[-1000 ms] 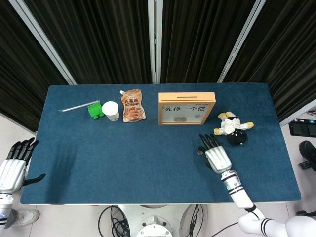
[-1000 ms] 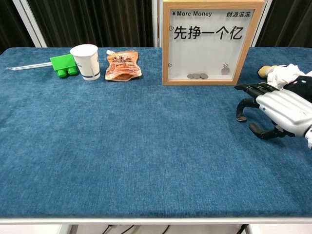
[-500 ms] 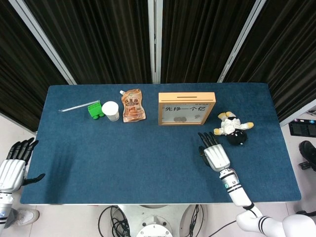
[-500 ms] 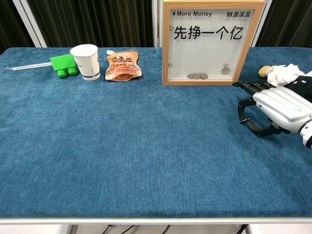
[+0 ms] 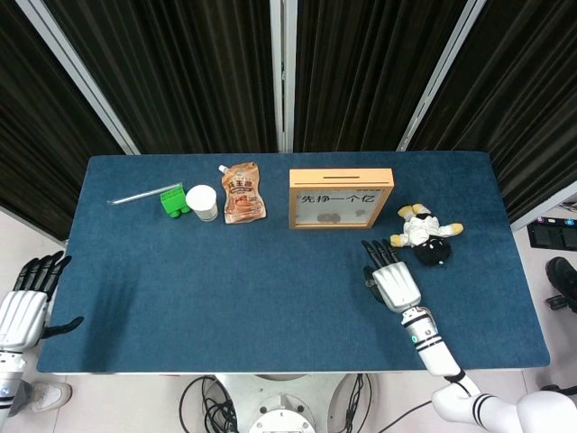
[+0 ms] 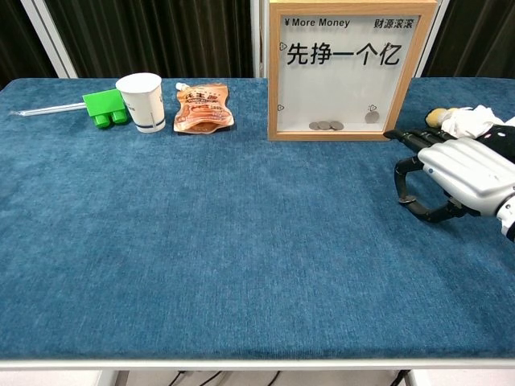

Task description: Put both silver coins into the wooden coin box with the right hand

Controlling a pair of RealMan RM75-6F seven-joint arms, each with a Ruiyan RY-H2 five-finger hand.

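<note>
Right hand (image 6: 463, 175) hovered low over the blue table (image 5: 270, 289), just in front of the wooden coin box (image 5: 341, 198), beside a plush toy (image 5: 425, 236); its fingers reached forward and the thumb curled under, though whether it pinched a coin could not be told. Left hand (image 5: 25, 299) hung off the table's edge, fingers apart. Several coins (image 6: 325, 125) lay inside the box.
</note>
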